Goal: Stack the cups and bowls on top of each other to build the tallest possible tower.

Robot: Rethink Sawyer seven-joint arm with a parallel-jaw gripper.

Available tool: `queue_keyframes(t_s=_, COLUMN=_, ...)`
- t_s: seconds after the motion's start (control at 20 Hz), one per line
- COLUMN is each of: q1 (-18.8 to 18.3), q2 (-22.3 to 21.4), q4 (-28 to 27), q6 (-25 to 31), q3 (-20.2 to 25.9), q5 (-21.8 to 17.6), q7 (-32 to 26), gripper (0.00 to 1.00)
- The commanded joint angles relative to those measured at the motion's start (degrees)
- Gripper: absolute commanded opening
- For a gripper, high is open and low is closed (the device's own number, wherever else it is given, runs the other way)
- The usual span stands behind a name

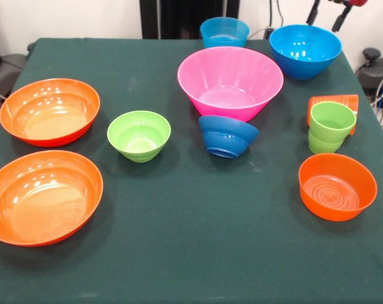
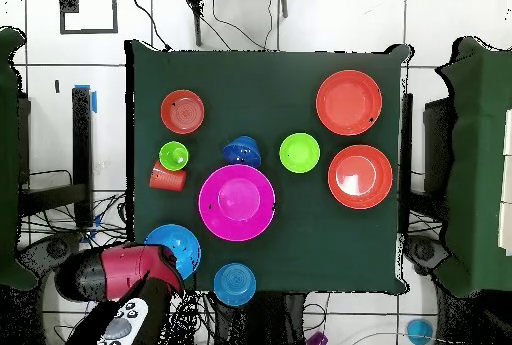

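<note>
While tool (image 1: 328, 14) hangs open, glossy pink bowl (image 1: 230, 81) sits upright; dark blue bowl (image 1: 227, 135) tilted against it.

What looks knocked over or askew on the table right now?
Two things: the small dark blue bowl is tipped on its side against the pink bowl, and the orange cup lies on its side behind the upright green cup.

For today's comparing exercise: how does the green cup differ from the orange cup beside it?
The green cup stands upright with its mouth up; the orange cup lies on its side behind it. The green cup shows whole, with a stepped base; the orange cup is partly hidden by it. They differ in colour, lime green against orange. Both are plastic cups, close together at the same edge of the table.
</note>
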Motion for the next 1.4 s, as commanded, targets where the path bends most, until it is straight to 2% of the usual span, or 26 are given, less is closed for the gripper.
queue_keyframes(t_s=0.05, q1=1.4, q2=4.7, q4=0.7, q6=-4.6, q3=5.5, q5=-2.6, q7=6.0, gripper=1.0)
queue_keyframes(t_s=0.25, q1=1.6, q2=6.4, q4=0.6, q6=-6.3, q3=5.0, q5=-2.8, q7=6.0, gripper=1.0)
queue_keyframes(t_s=0.4, q1=0.2, q2=7.3, q4=1.1, q6=-7.9, q3=4.4, q5=-4.3, q7=4.4, gripper=1.0)
queue_keyframes(t_s=0.5, q1=-2.0, q2=5.9, q4=2.5, q6=-7.5, q3=4.2, q5=-5.2, q7=3.1, gripper=1.0)
queue_keyframes(t_s=0.6, q1=-4.5, q2=3.7, q4=2.3, q6=-3.9, q3=3.4, q5=-7.2, q7=-0.2, gripper=1.0)
queue_keyframes(t_s=0.75, q1=-9.0, q2=3.0, q4=0.8, q6=-0.4, q3=3.3, q5=-9.2, q7=-3.2, gripper=1.0)
queue_keyframes(t_s=0.9, q1=-14.1, q2=3.7, q4=0.0, q6=1.1, q3=6.0, q5=-12.4, q7=-6.9, gripper=1.0)
queue_keyframes(t_s=1.0, q1=-16.5, q2=3.0, q4=0.1, q6=2.1, q3=7.3, q5=-13.6, q7=-7.5, gripper=1.0)
queue_keyframes(t_s=1.2, q1=-18.2, q2=-0.3, q4=-1.1, q6=8.1, q3=8.9, q5=-15.3, q7=-7.6, gripper=1.0)
queue_keyframes(t_s=1.4, q1=-19.9, q2=-0.9, q4=-1.9, q6=9.4, q3=10.0, q5=-19.1, q7=-9.4, gripper=1.0)
